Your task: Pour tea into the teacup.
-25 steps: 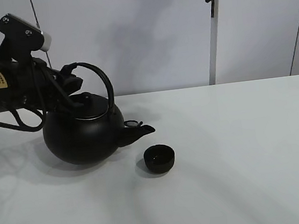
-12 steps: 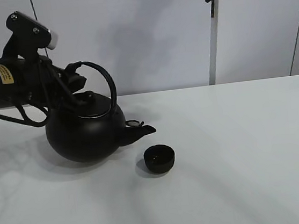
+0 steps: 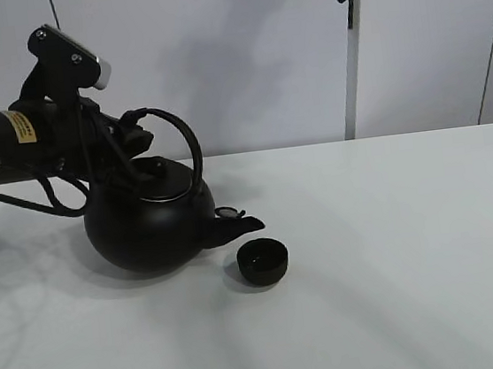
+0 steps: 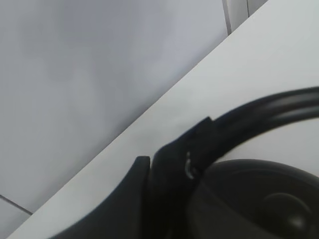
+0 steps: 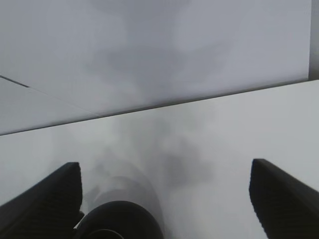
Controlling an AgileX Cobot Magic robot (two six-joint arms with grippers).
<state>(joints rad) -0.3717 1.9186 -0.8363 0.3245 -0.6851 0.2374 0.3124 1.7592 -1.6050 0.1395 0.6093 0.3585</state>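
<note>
Left gripper (image 3: 127,134) is gripping the kettle (image 3: 149,229), spout (image 3: 235,228) near the teacup (image 3: 262,261); tilting over it looks next; right gripper (image 5: 167,196) is idling, spread wide

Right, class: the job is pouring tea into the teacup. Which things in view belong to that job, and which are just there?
Belongs to the job:
- teacup, standing on the table
- kettle, spout close to the teacup
- left claw, shut on the kettle's handle

Just there:
- right claw, open, raised high, holding nothing
- table
- wall
</note>
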